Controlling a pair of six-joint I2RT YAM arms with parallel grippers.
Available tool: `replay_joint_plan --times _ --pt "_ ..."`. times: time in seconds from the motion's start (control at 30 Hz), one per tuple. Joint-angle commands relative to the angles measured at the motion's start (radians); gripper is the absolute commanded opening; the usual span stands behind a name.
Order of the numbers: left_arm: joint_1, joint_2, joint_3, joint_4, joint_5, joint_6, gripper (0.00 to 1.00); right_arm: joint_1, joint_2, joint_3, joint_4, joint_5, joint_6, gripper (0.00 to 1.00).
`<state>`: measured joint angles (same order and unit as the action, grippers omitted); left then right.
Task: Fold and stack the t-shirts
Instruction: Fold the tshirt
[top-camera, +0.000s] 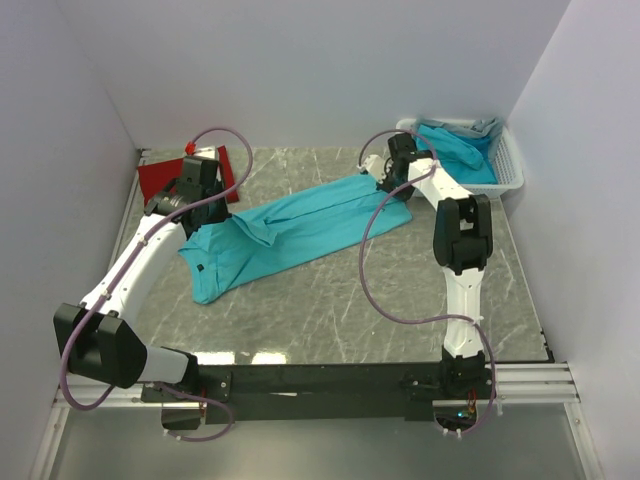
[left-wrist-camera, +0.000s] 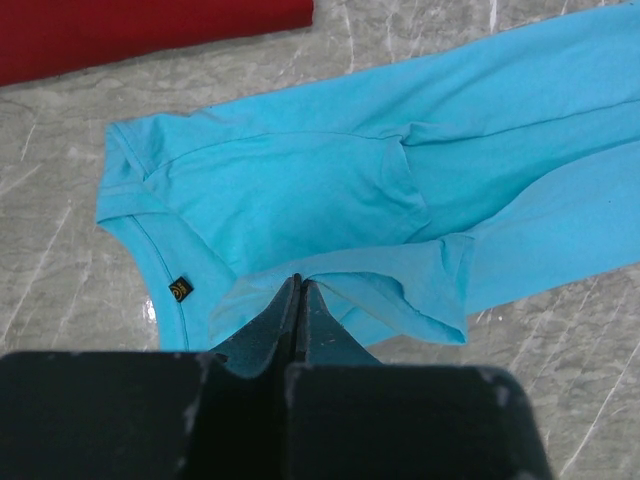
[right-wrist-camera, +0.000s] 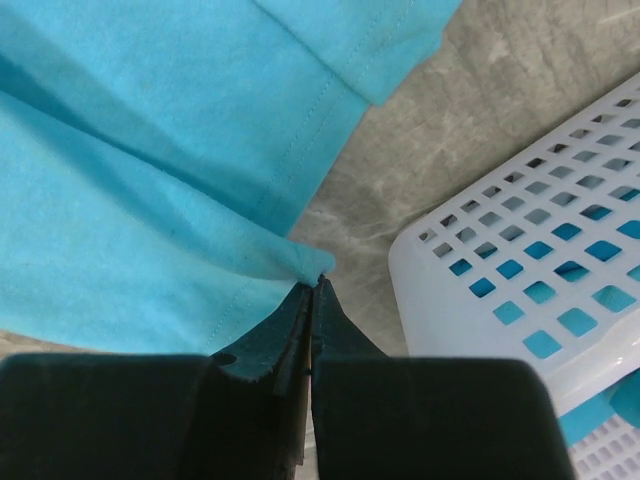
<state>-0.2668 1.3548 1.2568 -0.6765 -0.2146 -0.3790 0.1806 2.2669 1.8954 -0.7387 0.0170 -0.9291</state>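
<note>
Soft turquoise t-shirt (top-camera: 300, 225) stretched long, creased; marbled table (top-camera: 300, 310).

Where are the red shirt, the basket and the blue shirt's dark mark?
red shirt (top-camera: 158, 178), top view, bare left part.
basket (right-wrist-camera: 440, 320), right wrist view, white side wall.
dark mark (left-wrist-camera: 179, 291), left wrist view, its middle.

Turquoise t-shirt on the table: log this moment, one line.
turquoise t-shirt: stretched across table | left pincer: shut on shirt edge by sleeve | right pincer: shut on hem corner | folded red t-shirt: far left, untouched
</note>
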Motion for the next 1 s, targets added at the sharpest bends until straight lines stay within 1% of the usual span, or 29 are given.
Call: replay_joint_plan --times 0.0,0.27,0.3,0.37,0.43,0.5,0.63,0.67,0.83,0.97 --pt "0.005 -0.028 0.019 -0.001 0.000 0.006 0.00 0.003 0.006 0.051 0.041 0.018 0.004 0.03" --pt "0.006 -0.045 -0.008 0.008 0.001 0.000 0.00 0.011 0.023 0.070 0.048 0.029 0.013 0.05" --pt "0.006 -0.040 -0.008 0.009 0.001 0.000 0.00 0.011 0.025 0.073 0.058 0.035 0.016 0.09" --pt "0.006 -0.037 -0.005 0.014 0.001 0.002 0.00 0.016 0.029 0.073 0.080 0.047 0.036 0.10" --pt "0.006 -0.029 0.000 0.014 0.006 0.000 0.00 0.026 0.025 0.071 0.137 0.073 0.064 0.18" --pt "0.005 -0.023 0.009 0.012 0.006 0.002 0.00 0.033 0.019 0.070 0.186 0.083 0.107 0.24" --pt "0.006 -0.020 0.013 0.012 0.004 0.006 0.00 0.042 -0.009 0.062 0.263 0.116 0.171 0.30" --pt "0.006 -0.019 0.013 0.012 0.003 0.008 0.00 0.042 -0.013 0.060 0.274 0.129 0.186 0.35" --pt "0.006 -0.014 0.015 0.015 0.003 0.012 0.00 0.045 -0.039 0.048 0.317 0.147 0.211 0.36" --pt "0.006 -0.008 0.015 0.022 0.003 0.014 0.00 0.052 -0.066 0.056 0.268 0.072 0.210 0.36"
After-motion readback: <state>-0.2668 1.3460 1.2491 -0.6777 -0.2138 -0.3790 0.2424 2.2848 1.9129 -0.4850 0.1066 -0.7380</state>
